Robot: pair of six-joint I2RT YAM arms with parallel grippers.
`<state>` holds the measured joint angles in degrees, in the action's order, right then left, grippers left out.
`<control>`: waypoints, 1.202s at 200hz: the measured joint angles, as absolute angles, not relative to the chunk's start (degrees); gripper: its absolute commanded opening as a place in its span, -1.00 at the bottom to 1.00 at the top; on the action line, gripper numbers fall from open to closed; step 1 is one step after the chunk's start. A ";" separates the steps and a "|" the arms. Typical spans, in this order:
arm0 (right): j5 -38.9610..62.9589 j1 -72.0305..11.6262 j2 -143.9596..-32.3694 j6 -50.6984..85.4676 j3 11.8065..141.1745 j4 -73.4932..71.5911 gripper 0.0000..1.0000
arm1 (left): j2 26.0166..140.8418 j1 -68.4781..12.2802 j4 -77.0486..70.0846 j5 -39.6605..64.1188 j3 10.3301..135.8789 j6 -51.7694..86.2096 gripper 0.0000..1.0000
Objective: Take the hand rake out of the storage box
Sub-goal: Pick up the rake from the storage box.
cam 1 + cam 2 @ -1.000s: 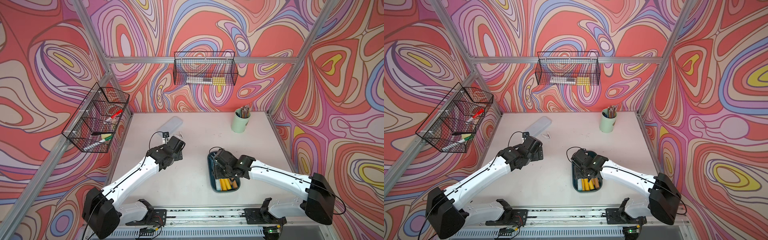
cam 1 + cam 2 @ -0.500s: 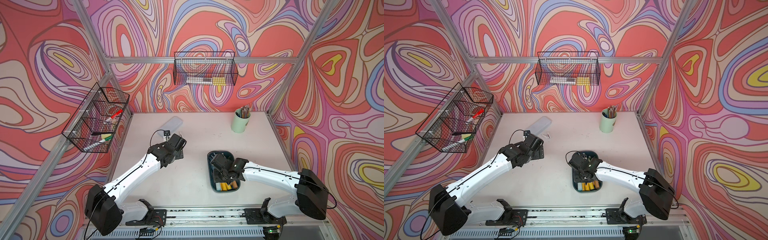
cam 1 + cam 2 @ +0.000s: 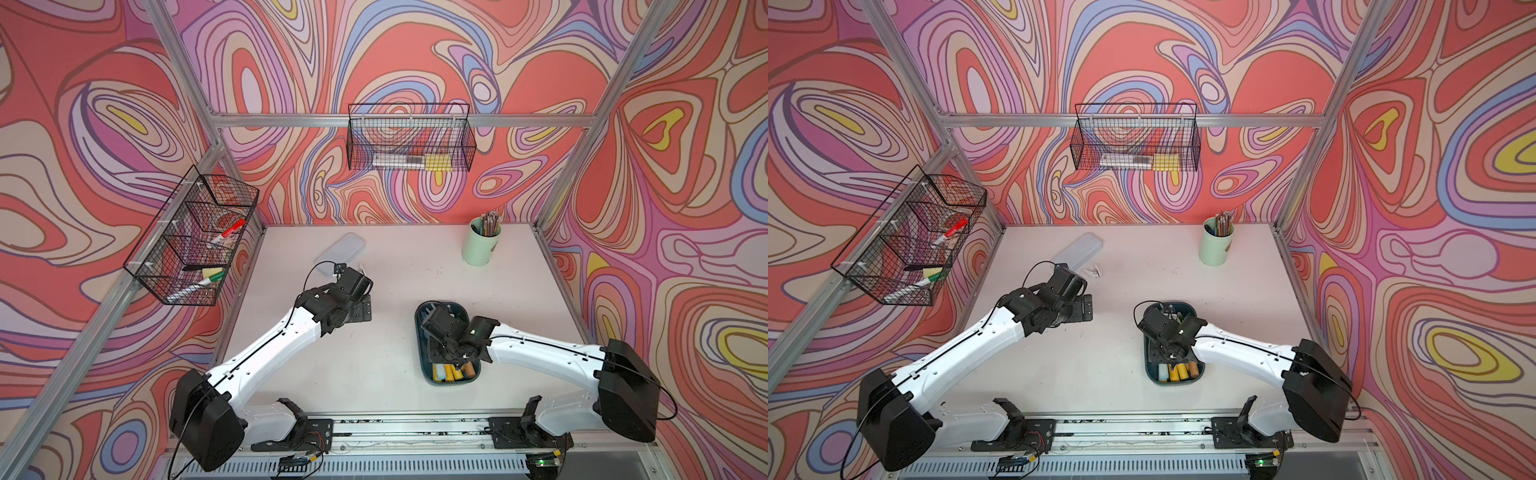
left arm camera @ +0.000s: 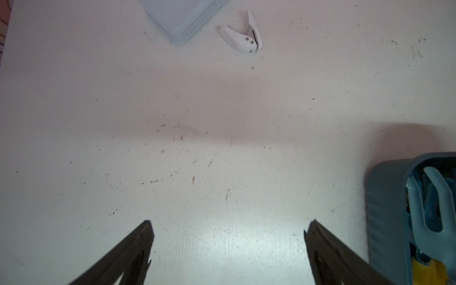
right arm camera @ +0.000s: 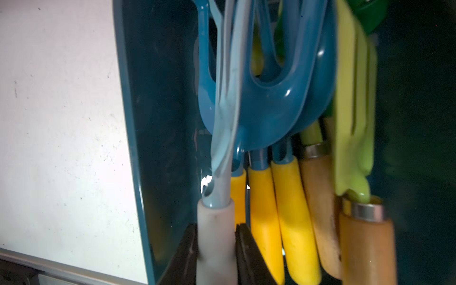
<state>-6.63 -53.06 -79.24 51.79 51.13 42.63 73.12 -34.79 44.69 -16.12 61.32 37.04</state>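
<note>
While in the storage box (image 5: pixel 158 98), right gripper (image 5: pixel 216 229) snug on hand rake (image 5: pixel 223 148)

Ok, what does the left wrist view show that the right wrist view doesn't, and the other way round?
Left wrist only: the open left gripper, the pale case corner and a small white clip.
Right wrist only: the right gripper closed on a white-handled tool inside the storage box, beside yellow handles, wooden handles and a lime-green tool.
Both: the box wall, a blue pronged tool in it, and the table.
</note>
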 measured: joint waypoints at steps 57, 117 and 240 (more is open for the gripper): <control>-10.17 -52.84 -76.79 50.78 55.07 46.98 -1.00 | 70.76 -34.24 42.96 -10.72 61.21 34.30 0.99; -10.81 -50.17 -75.94 47.53 58.28 48.42 -1.00 | 71.26 -32.75 41.93 -5.37 62.41 33.63 0.98; 17.04 -35.22 -65.63 33.19 54.81 29.26 -1.00 | 69.43 -32.18 15.97 26.39 56.64 39.27 0.74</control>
